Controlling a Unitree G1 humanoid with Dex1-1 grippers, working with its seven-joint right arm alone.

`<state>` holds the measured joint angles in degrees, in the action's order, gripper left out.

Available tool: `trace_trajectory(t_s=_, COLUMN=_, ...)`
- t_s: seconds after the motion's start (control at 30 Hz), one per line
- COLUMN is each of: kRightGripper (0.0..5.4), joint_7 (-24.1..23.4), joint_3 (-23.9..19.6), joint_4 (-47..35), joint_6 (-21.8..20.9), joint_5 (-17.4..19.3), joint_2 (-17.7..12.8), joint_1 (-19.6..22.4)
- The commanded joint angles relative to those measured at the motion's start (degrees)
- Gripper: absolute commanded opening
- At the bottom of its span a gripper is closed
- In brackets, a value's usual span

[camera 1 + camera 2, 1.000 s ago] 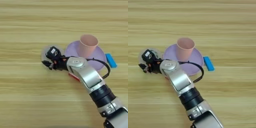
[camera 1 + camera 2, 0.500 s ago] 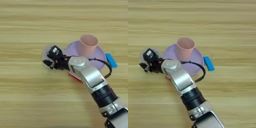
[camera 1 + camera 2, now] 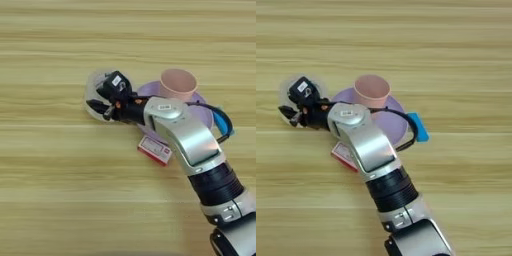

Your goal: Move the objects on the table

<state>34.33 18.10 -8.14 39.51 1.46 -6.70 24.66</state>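
In the left eye view, my gripper [image 3: 100, 107] sits left of centre at the clear round container [image 3: 95, 87]; I cannot tell how my fingers stand. The pink cup [image 3: 178, 84] stands right of it on a lilac plate [image 3: 202, 112], the blue block [image 3: 225, 125] at the plate's right edge, and a red-white packet [image 3: 155, 149] lies below.

In the right eye view, the container [image 3: 287, 85] is at far left with my gripper, the cup [image 3: 372, 91] upper centre.
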Motion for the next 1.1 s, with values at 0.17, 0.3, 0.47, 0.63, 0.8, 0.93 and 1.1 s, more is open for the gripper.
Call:
trace_trajectory(t_s=0.17, kRightGripper=1.54, joint_7=-1.5, joint_3=-3.5, joint_4=-9.6, joint_6=0.1, joint_5=2.6, joint_2=0.5, joint_1=7.6)
trace_trajectory(t_s=0.3, kRightGripper=1.54, joint_7=-2.3, joint_3=-8.0, joint_4=-13.3, joint_6=1.9, joint_5=4.6, joint_2=-0.4, joint_1=10.2)
trace_trajectory(t_s=0.47, kRightGripper=1.54, joint_7=-3.6, joint_3=-15.0, joint_4=-15.0, joint_6=3.1, joint_5=7.4, joint_2=-2.6, joint_1=13.2)
trace_trajectory(t_s=0.63, kRightGripper=1.54, joint_7=-5.3, joint_3=-21.7, joint_4=-13.5, joint_6=2.6, joint_5=9.5, joint_2=-5.6, joint_1=15.3)
trace_trajectory(t_s=0.8, kRightGripper=1.54, joint_7=-6.6, joint_3=-28.7, joint_4=-10.9, joint_6=1.1, joint_5=11.1, joint_2=-10.1, joint_1=16.0)
trace_trajectory(t_s=0.93, kRightGripper=1.54, joint_7=-7.3, joint_3=-33.2, joint_4=-8.3, joint_6=-0.2, joint_5=11.9, joint_2=-13.6, joint_1=15.4)
trace_trajectory(t_s=1.1, kRightGripper=1.54, joint_7=-8.7, joint_3=-39.6, joint_4=-2.7, joint_6=-3.2, joint_5=11.9, joint_2=-18.5, joint_1=13.3)
